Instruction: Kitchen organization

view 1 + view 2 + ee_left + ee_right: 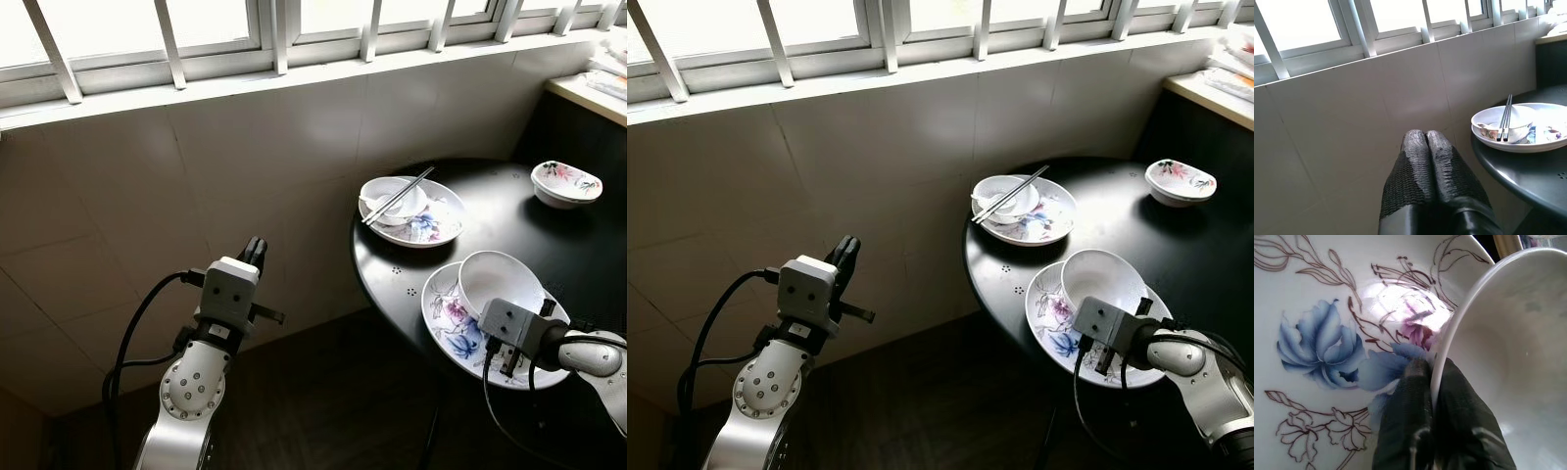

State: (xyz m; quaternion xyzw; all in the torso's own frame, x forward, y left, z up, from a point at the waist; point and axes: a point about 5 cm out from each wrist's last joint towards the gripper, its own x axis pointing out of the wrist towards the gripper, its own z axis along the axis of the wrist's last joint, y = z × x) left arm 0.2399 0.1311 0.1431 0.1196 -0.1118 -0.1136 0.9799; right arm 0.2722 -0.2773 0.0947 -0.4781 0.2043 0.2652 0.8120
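A white bowl sits on a floral plate at the near edge of the round black table. My right gripper is shut on the bowl's near rim, one finger inside the bowl and one outside, just over the plate's blue flowers. My left gripper is shut with nothing in it. It is raised in the air left of the table and points toward the tiled wall. Farther back, a second floral plate carries a small bowl with chopsticks laid across it.
A small floral bowl stands at the table's far right. A tiled wall under barred windows runs behind. A counter edge shows at the upper right. Dark floor lies between my left arm and the table.
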